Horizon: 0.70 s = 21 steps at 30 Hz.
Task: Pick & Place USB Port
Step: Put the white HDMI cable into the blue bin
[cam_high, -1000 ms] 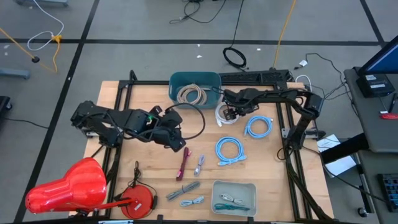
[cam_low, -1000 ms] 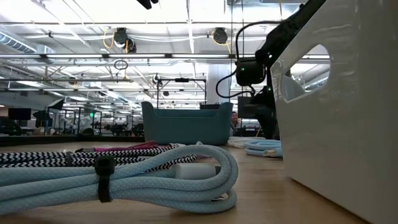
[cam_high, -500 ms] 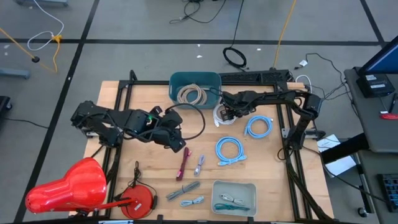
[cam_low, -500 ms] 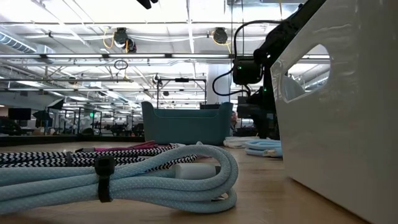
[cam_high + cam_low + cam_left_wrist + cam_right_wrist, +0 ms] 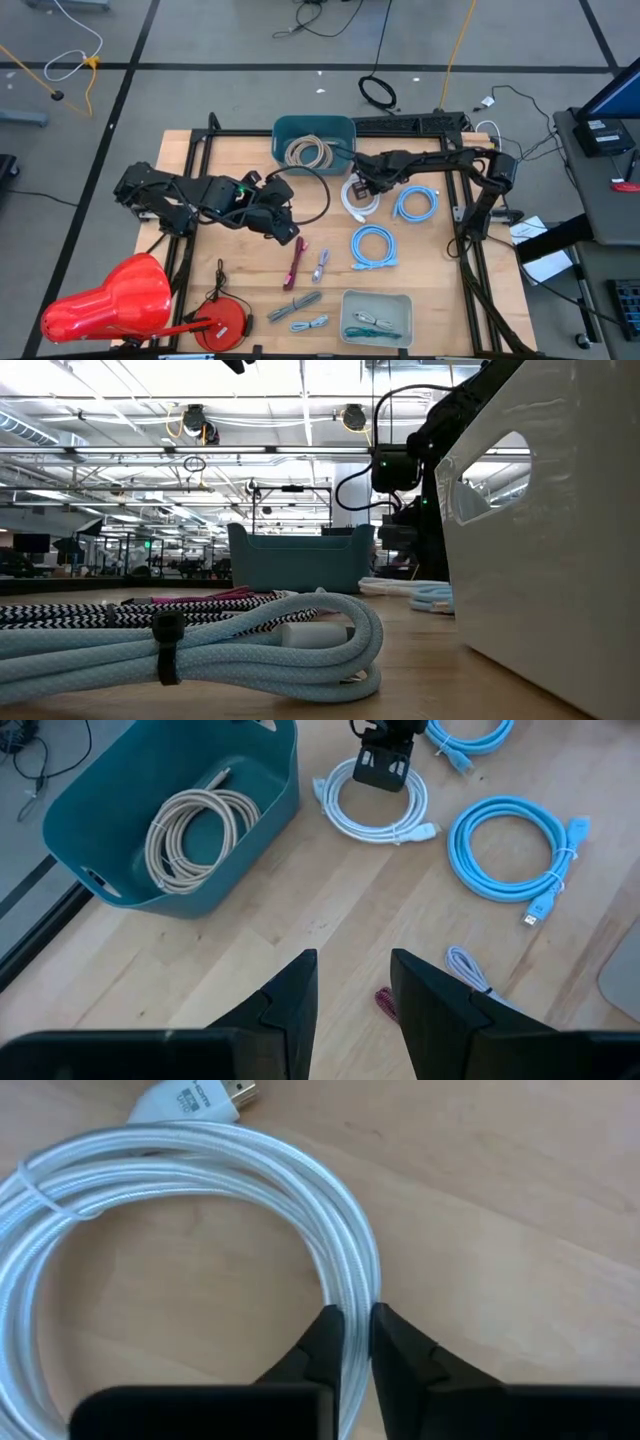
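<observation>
A white coiled cable (image 5: pixel 358 196) lies on the wooden table just in front of the teal bin (image 5: pixel 336 128), which holds a beige coil (image 5: pixel 308 152). My right gripper (image 5: pixel 366 184) stands over the white coil's far right side and is shut on its strands (image 5: pixel 350 1342). It also shows in the left wrist view (image 5: pixel 382 768). My left gripper (image 5: pixel 284 224) is open and empty (image 5: pixel 352 988) over the table's left middle, above bare wood. My right gripper pinches the white coil's bundled strands (image 5: pixel 351 1292) between its two fingers (image 5: pixel 322 1342), at one side of the loop. The fingers come from above and stand across the strands. The rest of the coil (image 5: pixel 120 1170) and its plug (image 5: pixel 195 1098) lie flat on the wood.
Two light blue coils (image 5: pixel 414 203) (image 5: pixel 372 245) lie right of and in front of the white one. A maroon cable (image 5: pixel 295 262), small grey cables (image 5: pixel 296 305), a grey tray (image 5: pixel 378 300) and red objects (image 5: pixel 110 300) sit near the front edge.
My right gripper has gone a little toward the table's left. The white coil has shifted with it, a little toward the near edge, and still lies on the table.
</observation>
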Motion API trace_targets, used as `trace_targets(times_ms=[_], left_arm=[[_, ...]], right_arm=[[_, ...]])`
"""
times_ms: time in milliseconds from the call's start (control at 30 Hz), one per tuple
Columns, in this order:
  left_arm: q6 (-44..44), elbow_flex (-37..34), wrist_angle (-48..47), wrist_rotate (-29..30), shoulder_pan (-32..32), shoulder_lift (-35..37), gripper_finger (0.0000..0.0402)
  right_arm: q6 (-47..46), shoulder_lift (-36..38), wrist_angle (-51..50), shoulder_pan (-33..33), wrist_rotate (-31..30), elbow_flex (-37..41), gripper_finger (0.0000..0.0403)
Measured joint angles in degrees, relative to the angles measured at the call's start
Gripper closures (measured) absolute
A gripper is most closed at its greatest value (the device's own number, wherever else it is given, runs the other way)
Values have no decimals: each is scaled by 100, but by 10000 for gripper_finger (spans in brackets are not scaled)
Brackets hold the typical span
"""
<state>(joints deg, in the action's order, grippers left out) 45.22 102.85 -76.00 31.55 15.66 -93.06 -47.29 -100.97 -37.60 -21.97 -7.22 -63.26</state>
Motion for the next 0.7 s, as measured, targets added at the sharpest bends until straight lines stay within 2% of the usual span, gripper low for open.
trace_targets(times_ms=[133, 267, 400, 533, 700], left_arm=[[31, 0, 2, 0, 11, 0, 273], [31, 0, 13, 0, 11, 0, 273], [7, 0, 22, 1, 11, 0, 273], [-14, 0, 22, 2, 11, 0, 273], [-57, 0, 24, 85, 11, 0, 273]], right_arm=[[-4, 5, -9, 34, -1, 33, 363], [-22, 29, 51, 36, 14, 169, 381], [-17, 71, 158, 64, 234, 201, 381], [-83, 297, 164, 201, 565, 194, 381], [-138, 910, 180, 336, 565, 77, 381]])
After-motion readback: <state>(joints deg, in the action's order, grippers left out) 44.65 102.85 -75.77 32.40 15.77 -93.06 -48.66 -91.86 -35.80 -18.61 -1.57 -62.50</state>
